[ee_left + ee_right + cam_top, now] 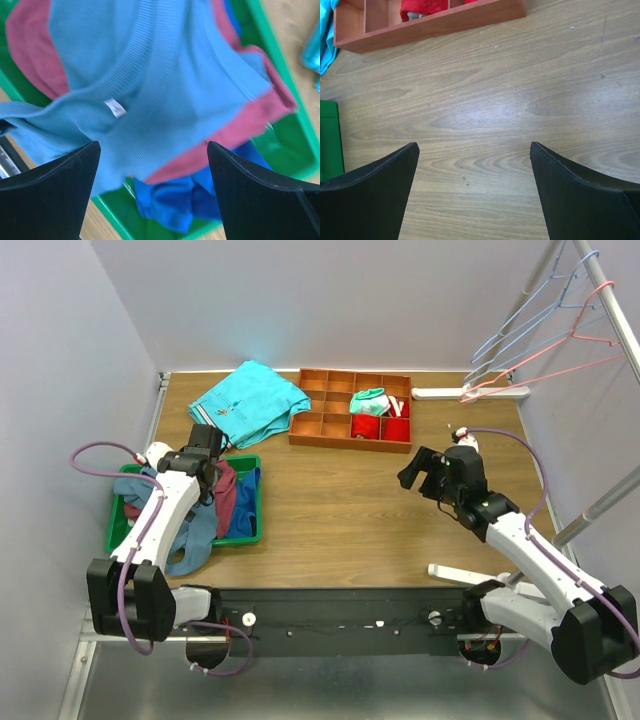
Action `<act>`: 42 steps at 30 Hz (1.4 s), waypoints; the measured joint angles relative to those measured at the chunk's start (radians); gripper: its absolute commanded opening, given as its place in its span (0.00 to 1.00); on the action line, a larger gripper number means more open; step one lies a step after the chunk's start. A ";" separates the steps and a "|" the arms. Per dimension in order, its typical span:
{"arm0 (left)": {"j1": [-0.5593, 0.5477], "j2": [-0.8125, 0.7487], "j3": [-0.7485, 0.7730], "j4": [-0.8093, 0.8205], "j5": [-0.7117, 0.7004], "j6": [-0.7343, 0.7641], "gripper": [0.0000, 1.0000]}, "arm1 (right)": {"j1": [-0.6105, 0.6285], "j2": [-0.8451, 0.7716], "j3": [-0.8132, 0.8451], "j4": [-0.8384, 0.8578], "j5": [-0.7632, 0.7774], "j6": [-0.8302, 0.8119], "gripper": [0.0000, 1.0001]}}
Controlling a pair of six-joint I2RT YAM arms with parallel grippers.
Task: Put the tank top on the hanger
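The steel-blue tank top (150, 90) lies on top of the clothes in the green bin (245, 532), and part of it hangs over the bin's near edge (195, 545). A small white tag (115, 107) shows on it. My left gripper (152, 165) hovers open just above it with nothing between its fingers; in the top view it (212, 478) is over the bin. The pink hanger (560, 360) hangs on the rack at the far right. My right gripper (425, 472) stands open over bare wood (474, 160), holding nothing.
A maroon shirt (35, 55) and a bright blue garment (185, 200) lie under the tank top. A turquoise shirt (250, 400) and a brown compartment tray (350, 410) sit at the back. Light blue hangers (530, 320) hang beside the pink one. A white power strip (470, 393) lies below them.
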 measured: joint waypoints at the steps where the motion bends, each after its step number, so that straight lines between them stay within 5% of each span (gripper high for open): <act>1: 0.011 0.006 -0.008 0.003 0.000 0.000 0.87 | 0.000 -0.002 -0.003 0.000 -0.003 -0.001 1.00; 3: 0.040 0.024 -0.040 0.031 0.000 0.000 0.78 | 0.000 -0.005 -0.007 0.000 -0.008 -0.001 1.00; 10: 0.097 0.066 -0.106 0.129 0.038 0.031 0.04 | 0.000 -0.005 -0.007 0.000 -0.015 -0.001 1.00; 11: 0.100 0.066 -0.106 0.135 0.041 0.040 0.00 | 0.000 -0.005 -0.007 0.000 -0.015 -0.001 1.00; 26: 0.102 -0.336 0.129 0.140 0.083 0.341 0.00 | 0.000 -0.013 0.040 -0.011 -0.016 -0.008 1.00; 32: 0.089 -0.328 0.301 0.264 0.328 0.498 0.00 | 0.000 -0.011 0.106 -0.023 -0.021 -0.012 1.00; 42: -0.393 -0.082 0.563 0.389 0.472 0.670 0.00 | 0.000 -0.006 0.184 -0.047 -0.024 -0.021 1.00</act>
